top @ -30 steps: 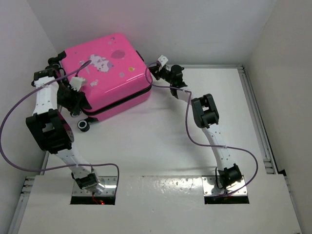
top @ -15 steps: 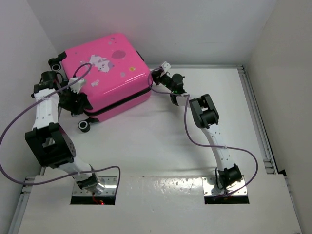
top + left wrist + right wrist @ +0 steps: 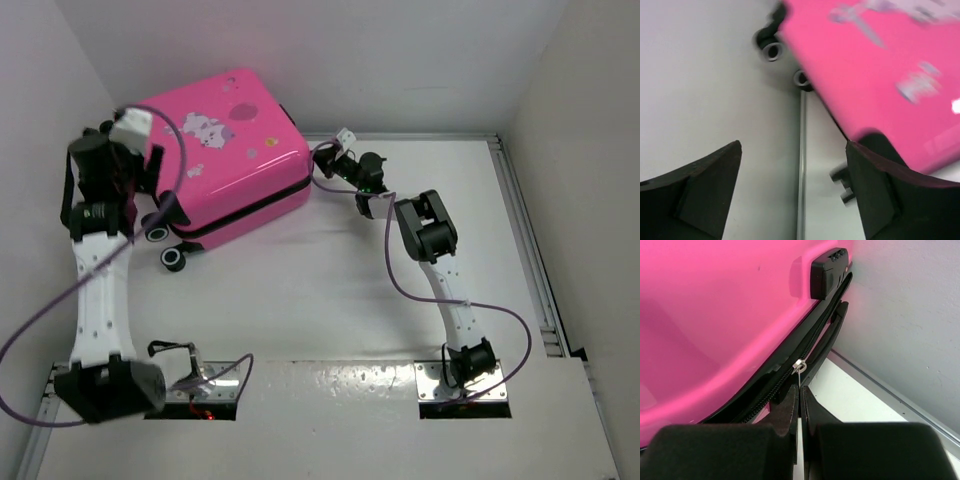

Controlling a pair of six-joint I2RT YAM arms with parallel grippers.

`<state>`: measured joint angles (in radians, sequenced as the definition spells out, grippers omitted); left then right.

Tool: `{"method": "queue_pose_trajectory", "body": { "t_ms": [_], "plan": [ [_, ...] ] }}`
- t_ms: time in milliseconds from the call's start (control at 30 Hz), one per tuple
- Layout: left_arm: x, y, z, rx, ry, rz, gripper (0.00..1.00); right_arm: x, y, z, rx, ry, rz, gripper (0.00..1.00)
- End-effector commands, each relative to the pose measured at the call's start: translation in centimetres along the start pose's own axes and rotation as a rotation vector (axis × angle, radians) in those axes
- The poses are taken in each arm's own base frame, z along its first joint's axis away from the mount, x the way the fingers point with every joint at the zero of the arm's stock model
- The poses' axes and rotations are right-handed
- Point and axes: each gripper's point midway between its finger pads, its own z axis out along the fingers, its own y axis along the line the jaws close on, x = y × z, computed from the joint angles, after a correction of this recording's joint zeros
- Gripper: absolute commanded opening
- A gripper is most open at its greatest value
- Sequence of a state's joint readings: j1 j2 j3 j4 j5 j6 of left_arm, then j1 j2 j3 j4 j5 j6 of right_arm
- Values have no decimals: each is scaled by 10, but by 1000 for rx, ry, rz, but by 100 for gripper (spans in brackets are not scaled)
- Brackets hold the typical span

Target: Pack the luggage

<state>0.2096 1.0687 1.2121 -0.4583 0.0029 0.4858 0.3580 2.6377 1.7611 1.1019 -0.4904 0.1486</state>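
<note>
Luggage (image 3: 225, 150) is seen at the far left corner of the white table (image 3: 320, 290), close to the two walls. It is a bright pink hard-shell suitcase, and it is laid flat with the printed shell turned up. The two shells are brought together, so the inside is hidden and what is packed in it cannot be told. White cartoon prints are seen on the upper shell. Two black wheels (image 3: 172, 258) are turned toward the near left side.

In the right wrist view a black zipper track is seen along the seam of the luggage (image 3: 715, 315), with a black combination lock (image 3: 827, 270) mounted above it. A small silver zipper pull (image 3: 799, 365) hangs from the track. The right gripper (image 3: 800, 395) is pressed closed, and the tab of the zipper pull is pinched between its fingers. This gripper (image 3: 325, 155) is placed at the right side of the suitcase.

The left gripper (image 3: 125, 150) is raised over the left end of the suitcase, and its fingers are spread wide with nothing between them. In the left wrist view the pink shell (image 3: 880, 65), two wheels and a metal rail (image 3: 801, 165) are seen below the left gripper (image 3: 792, 165).
</note>
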Motion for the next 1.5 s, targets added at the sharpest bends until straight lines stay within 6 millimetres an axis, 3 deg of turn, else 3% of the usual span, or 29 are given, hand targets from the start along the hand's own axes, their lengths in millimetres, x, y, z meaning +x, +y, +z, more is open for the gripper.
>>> {"method": "queue_pose_trajectory", "body": {
  "t_ms": [0,33,67,100,133,167,200,267,300,467,500,533,567,600,633,667,733,767,833,867,900,967,1033,1100,1233,1300,1400,1433,1467],
  "plan": [
    [24,65,48,-302,160,-340,88,-25,-11,2,-8,-34,-40,0],
    [34,65,55,-302,220,-382,84,-26,-13,4,-7,-38,-44,0],
    [26,78,59,-332,211,-463,79,-20,-16,5,4,-30,-50,0],
    [35,73,70,-319,250,-481,69,-24,-18,9,11,-41,-57,0],
    [44,68,83,-310,274,-491,67,-30,-23,14,23,-52,-65,0],
    [47,72,88,-323,273,-504,64,-15,-25,13,35,-33,-56,0],
    [57,74,92,-339,292,-505,62,-22,-29,18,41,-52,-67,0],
    [71,74,111,-360,331,-546,60,-12,-29,24,45,-50,-62,0],
    [77,77,117,-366,347,-549,59,-17,-30,32,45,-72,-75,0],
    [94,71,162,-333,377,-630,59,-17,-11,40,-1,-114,-87,0],
    [100,72,178,-316,378,-637,59,-10,-3,37,-27,-103,-81,0],
    [103,67,186,-298,384,-649,60,-22,-2,37,-33,-135,-101,0],
    [105,67,195,-301,380,-659,60,-15,5,35,-46,-125,-92,0],
    [107,73,203,-301,369,-667,62,-11,13,32,-78,-119,-90,0],
    [119,62,219,-267,387,-672,65,-13,16,30,-90,-130,-90,0],
    [120,59,230,-249,372,-676,67,-23,22,30,-120,-153,-96,0],
    [114,55,251,-159,330,-663,74,-24,35,26,-169,-163,-101,0],
    [129,40,268,-103,353,-659,78,-26,45,26,-205,-170,-106,0],
    [132,24,292,10,328,-618,82,-37,62,22,-294,-215,-129,0],
    [129,16,298,66,308,-604,84,-37,68,22,-313,-222,-130,0],
    [113,3,306,163,253,-549,85,-45,79,20,-357,-252,-142,0],
    [108,-15,316,229,218,-488,85,-50,96,19,-418,-273,-147,0],
    [94,-49,324,343,167,-380,85,-60,109,13,-479,-318,-157,0],
    [77,-68,325,408,112,-275,85,-66,121,8,-516,-356,-153,0],
    [52,-146,319,598,35,-93,85,-79,133,-1,-582,-386,-190,0],
    [43,-170,308,667,-4,-25,85,-71,136,-6,-590,-365,-185,0],
    [32,-212,295,772,-66,69,85,-74,140,-11,-606,-350,-185,0],
    [25,-217,291,790,-105,126,85,-87,139,-13,-620,-355,-195,0],
    [25,-234,286,826,-116,156,85,-82,140,-18,-626,-338,-182,0]
  ]
}}
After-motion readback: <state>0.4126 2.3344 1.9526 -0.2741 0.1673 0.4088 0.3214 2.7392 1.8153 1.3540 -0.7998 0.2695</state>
